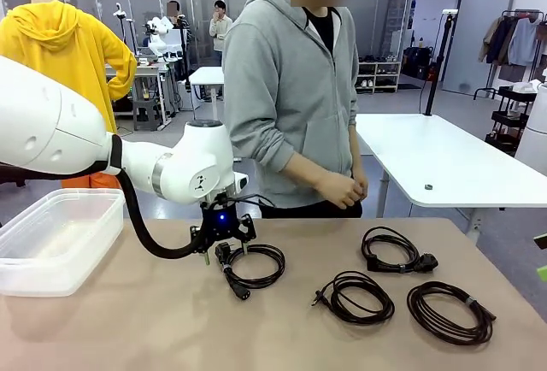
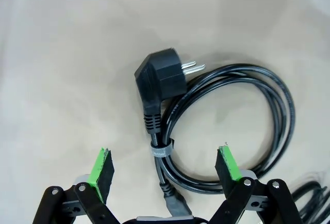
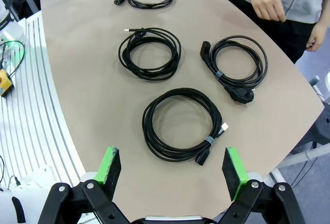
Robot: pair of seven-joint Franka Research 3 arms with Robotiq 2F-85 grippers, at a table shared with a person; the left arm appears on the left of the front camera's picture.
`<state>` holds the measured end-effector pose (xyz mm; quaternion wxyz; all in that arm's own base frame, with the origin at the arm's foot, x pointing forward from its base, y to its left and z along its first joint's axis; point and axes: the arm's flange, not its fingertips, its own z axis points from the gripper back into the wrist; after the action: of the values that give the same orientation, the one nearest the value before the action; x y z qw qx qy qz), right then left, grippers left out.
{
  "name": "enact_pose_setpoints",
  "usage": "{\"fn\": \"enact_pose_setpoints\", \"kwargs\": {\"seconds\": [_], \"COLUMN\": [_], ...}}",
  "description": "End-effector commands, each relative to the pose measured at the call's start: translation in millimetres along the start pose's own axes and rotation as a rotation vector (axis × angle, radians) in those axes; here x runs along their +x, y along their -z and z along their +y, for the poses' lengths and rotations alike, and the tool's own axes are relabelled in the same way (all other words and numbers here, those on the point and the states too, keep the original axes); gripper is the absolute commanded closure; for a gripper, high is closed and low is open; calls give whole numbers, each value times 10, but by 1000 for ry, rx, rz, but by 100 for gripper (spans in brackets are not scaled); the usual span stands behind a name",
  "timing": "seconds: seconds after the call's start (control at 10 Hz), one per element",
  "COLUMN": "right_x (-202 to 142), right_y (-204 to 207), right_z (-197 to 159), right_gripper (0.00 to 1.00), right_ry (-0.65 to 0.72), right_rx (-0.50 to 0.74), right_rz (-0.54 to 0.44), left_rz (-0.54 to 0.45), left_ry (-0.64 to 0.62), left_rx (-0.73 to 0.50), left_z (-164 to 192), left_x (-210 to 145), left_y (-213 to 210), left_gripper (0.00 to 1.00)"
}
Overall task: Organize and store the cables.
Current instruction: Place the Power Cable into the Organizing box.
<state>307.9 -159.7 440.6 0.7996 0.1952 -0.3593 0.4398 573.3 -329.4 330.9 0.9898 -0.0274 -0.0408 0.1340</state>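
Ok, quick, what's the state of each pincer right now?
Left pincer: open, holding nothing, poised over the plug cable.
Right pincer: open, holding nothing, above the nearest coil.

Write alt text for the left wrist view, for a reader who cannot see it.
The open left end effector, with green pads, hangs over a coiled black cable lying on a tan table. Its two-pin plug lies at the coil's edge.
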Motion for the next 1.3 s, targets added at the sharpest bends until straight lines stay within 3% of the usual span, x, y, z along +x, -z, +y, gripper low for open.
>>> {"fn": "enact_pose_setpoints", "kwargs": {"seconds": [0.0, 0.5, 0.7, 0.8, 0.9, 1.0, 1.2], "right_x": [1, 1, 1, 1, 1, 1, 1], "right_y": [-9, -9, -9, -9, -9, -9, -9], "right_z": [-23, -23, -23, -23, -23, -23, -23], "right_gripper": [0, 0, 0, 0, 0, 0, 0], "right_ry": [-17, -17, -17, -17, -17, -17, -17], "right_rx": [3, 3, 3, 3, 3, 3, 3], "right_rz": [-15, -15, -15, -15, -15, -15, -15], "left_rz": [37, 37, 31, 23, 17, 19, 27], "left_ry": [-7, -13, -5, 4, 6, 7, 7], "left_rx": [21, 46, 60, 69, 72, 74, 76], "left_z": [-53, -50, -60, -57, -59, -59, -63], "left_x": [53, 75, 73, 72, 81, 76, 72], "left_y": [115, 210, 235, 243, 237, 233, 217], "left_gripper": [0, 0, 30, 66, 88, 100, 100]}}
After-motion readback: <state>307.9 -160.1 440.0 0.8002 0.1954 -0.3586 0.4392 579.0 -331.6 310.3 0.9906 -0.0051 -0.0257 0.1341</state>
